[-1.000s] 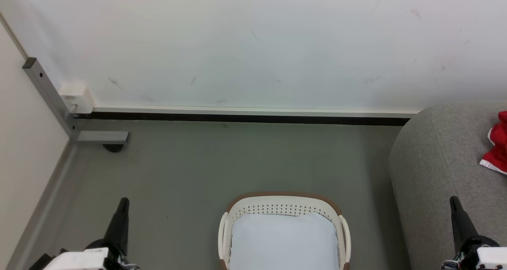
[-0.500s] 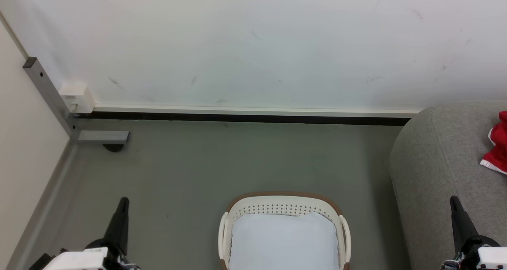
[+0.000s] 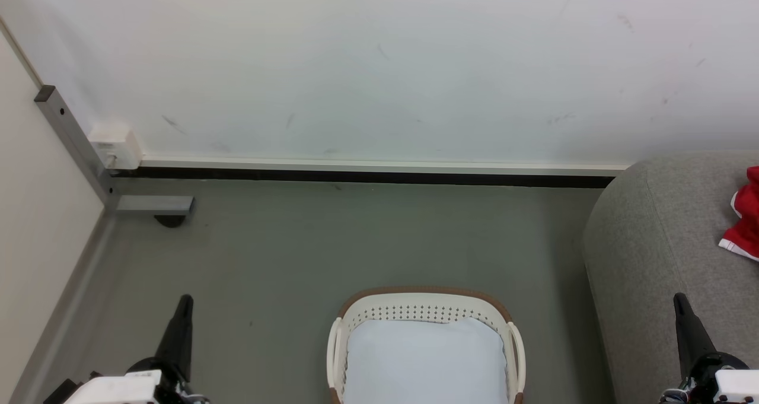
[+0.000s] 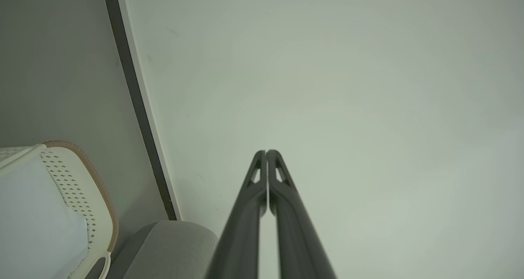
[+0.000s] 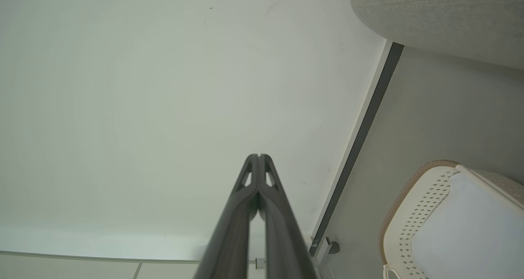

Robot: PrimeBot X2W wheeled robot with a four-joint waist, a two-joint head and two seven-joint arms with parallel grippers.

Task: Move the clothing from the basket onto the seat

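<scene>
Resting grippers, clothing on the seat

The left gripper (image 4: pixel 266 153) and right gripper (image 5: pixel 258 156) each have their fingers pressed together, holding nothing. Red clothing (image 3: pixel 745 214) with white trim lies bunched on the seat (image 3: pixel 652 244), inward of its rounded end; the view cuts it off, so it is possibly more than one garment. The basket (image 3: pixel 424 292) stands on the floor (image 3: pixel 296 244) near that end, holding a pale pad (image 3: pixel 424 362).
</scene>
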